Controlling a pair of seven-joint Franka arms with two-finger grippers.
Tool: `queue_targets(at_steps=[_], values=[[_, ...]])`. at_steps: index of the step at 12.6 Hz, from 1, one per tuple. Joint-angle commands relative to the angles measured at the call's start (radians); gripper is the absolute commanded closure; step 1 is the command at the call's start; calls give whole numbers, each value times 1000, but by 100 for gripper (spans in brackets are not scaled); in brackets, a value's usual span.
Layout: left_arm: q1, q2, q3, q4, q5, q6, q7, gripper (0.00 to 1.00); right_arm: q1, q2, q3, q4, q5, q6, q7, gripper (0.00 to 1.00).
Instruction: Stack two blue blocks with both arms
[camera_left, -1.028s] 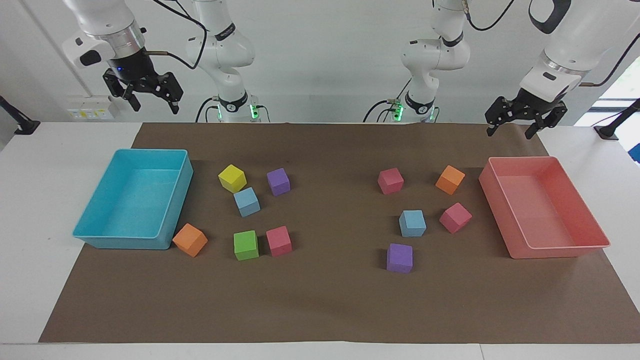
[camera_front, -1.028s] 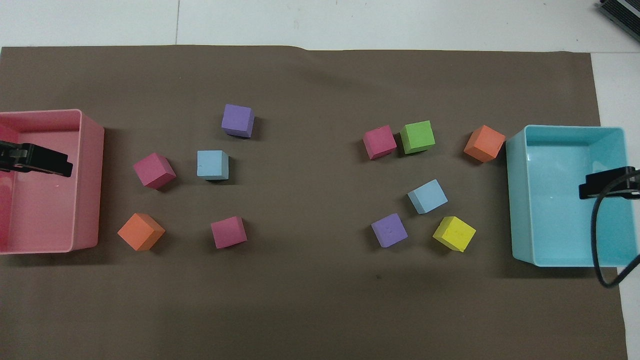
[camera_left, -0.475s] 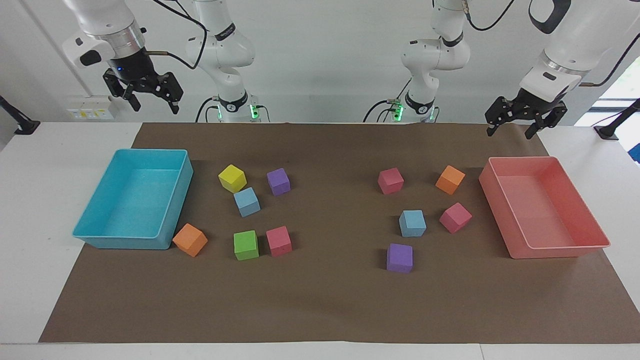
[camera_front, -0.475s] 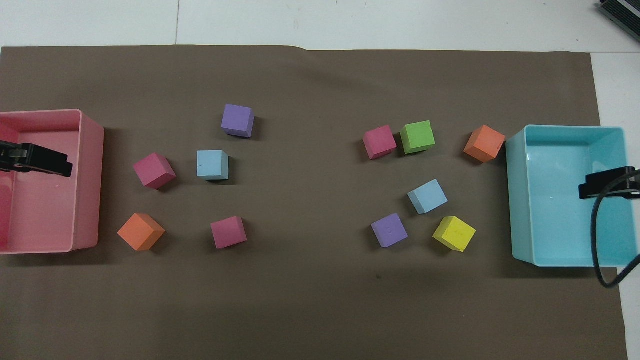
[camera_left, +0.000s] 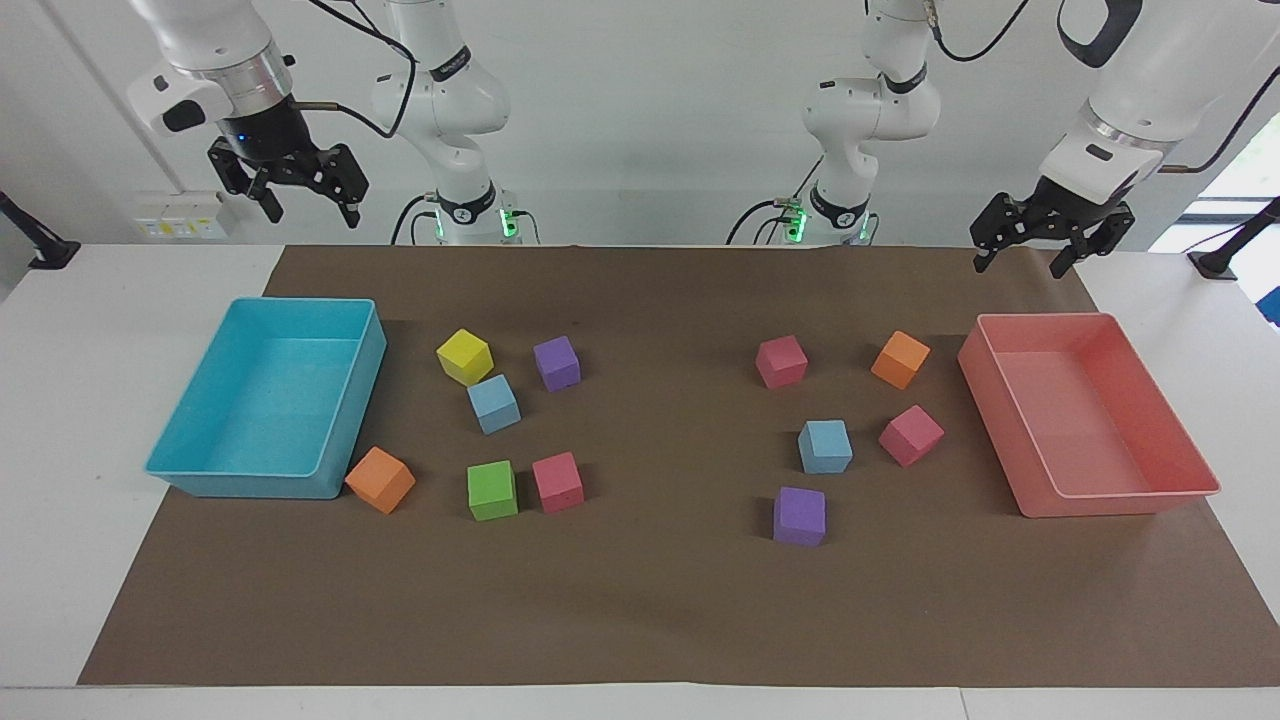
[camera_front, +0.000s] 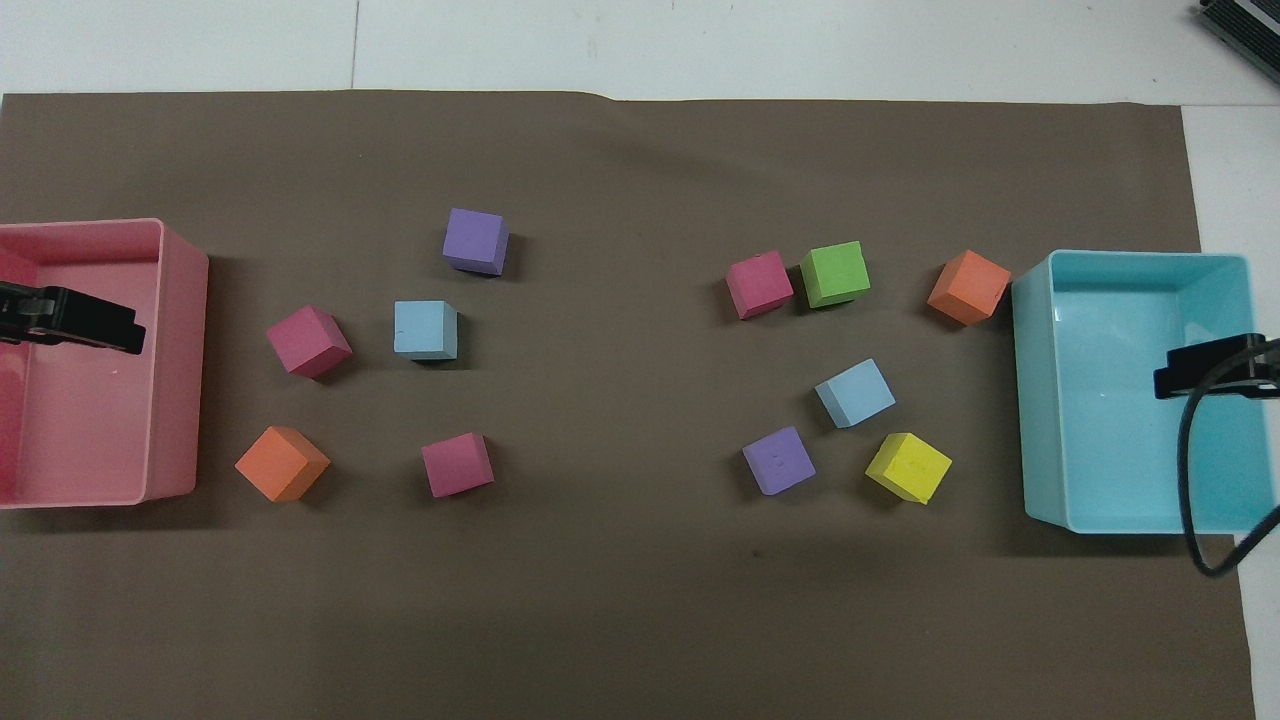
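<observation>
Two light blue blocks lie apart on the brown mat. One blue block (camera_left: 494, 403) (camera_front: 855, 393) sits between a yellow cube (camera_left: 465, 356) and a green cube (camera_left: 492, 490), toward the right arm's end. The other blue block (camera_left: 825, 446) (camera_front: 426, 330) sits beside a pink cube (camera_left: 911, 435), toward the left arm's end. My left gripper (camera_left: 1018, 266) hangs open and empty, high over the pink tray (camera_left: 1120, 495). My right gripper (camera_left: 312, 212) hangs open and empty, high over the turquoise tray (camera_left: 240, 485).
Around the blue blocks lie two purple cubes (camera_left: 557, 362) (camera_left: 799, 516), two orange cubes (camera_left: 380, 480) (camera_left: 900, 359) and two more pink cubes (camera_left: 558, 482) (camera_left: 781, 361). The trays stand at the two ends of the mat (camera_left: 650, 600).
The right gripper has stayed still. The left gripper and all the cubes have stayed where they were.
</observation>
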Motion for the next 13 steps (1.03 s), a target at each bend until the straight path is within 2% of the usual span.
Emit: queue_targets(at_steps=[1, 13], values=[[13, -15, -8, -8, 4, -10, 5, 0, -10, -21, 8, -23, 24, -7, -24, 0], [13, -15, -8, -8, 4, -10, 5, 0, -10, -25, 9, -32, 22, 2, -19, 0]])
